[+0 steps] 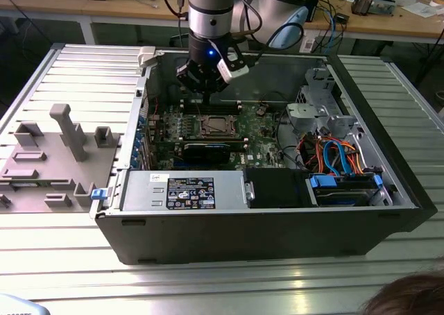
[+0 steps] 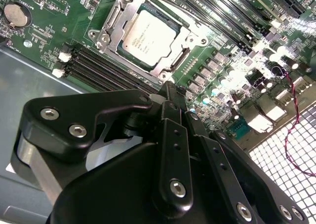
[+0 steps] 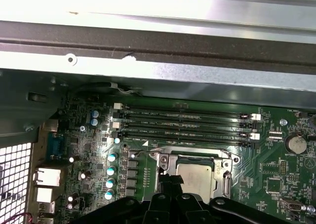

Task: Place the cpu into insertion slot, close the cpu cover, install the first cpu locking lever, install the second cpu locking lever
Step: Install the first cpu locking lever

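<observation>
The cpu [image 2: 148, 35] [image 3: 193, 177], a square chip with a silver-grey top, lies flat in the insertion slot [image 1: 218, 126] of the green motherboard [image 1: 260, 131]. The cpu cover [image 2: 114, 18] [image 3: 165, 166], a silvery frame, lies down around the chip, whose top shows through its window. A thin wire lever [image 2: 190, 13] runs along one side of the socket; I cannot tell whether it is latched. My gripper [image 1: 205, 86] [image 2: 170, 88] [image 3: 171, 180] hangs above the board just beside the socket, fingers together and holding nothing.
The board sits inside an open computer case [image 1: 263, 232]. A black graphics card [image 1: 205, 150], the power supply [image 1: 184, 190] and a drive cage with blue and orange cables [image 1: 340, 162] surround the socket. Memory slots [image 3: 182, 123] lie beside it. A grey fixture tray [image 1: 48, 155] stands at the exterior view's left.
</observation>
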Controlling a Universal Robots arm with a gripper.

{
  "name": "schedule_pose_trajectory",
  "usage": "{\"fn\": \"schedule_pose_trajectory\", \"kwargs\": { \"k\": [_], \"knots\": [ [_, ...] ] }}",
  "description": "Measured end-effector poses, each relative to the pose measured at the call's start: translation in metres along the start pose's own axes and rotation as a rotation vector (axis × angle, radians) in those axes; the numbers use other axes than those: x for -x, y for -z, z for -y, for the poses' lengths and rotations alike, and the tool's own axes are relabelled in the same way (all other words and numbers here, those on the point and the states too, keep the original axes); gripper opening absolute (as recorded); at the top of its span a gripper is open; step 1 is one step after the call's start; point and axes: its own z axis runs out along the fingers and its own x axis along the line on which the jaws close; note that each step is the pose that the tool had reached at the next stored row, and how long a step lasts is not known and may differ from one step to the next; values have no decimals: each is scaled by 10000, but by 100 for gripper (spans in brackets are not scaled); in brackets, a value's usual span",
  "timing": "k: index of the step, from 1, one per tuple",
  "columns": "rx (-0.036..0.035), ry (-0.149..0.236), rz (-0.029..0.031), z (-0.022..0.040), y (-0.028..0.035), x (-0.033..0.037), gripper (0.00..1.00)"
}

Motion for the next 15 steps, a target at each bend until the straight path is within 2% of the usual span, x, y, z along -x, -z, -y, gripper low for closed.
{"fn": "schedule_pose_trajectory", "kwargs": {
  "k": [15],
  "knots": [
    [-1,0,0,-3,0,-38,11]
  ]
}}
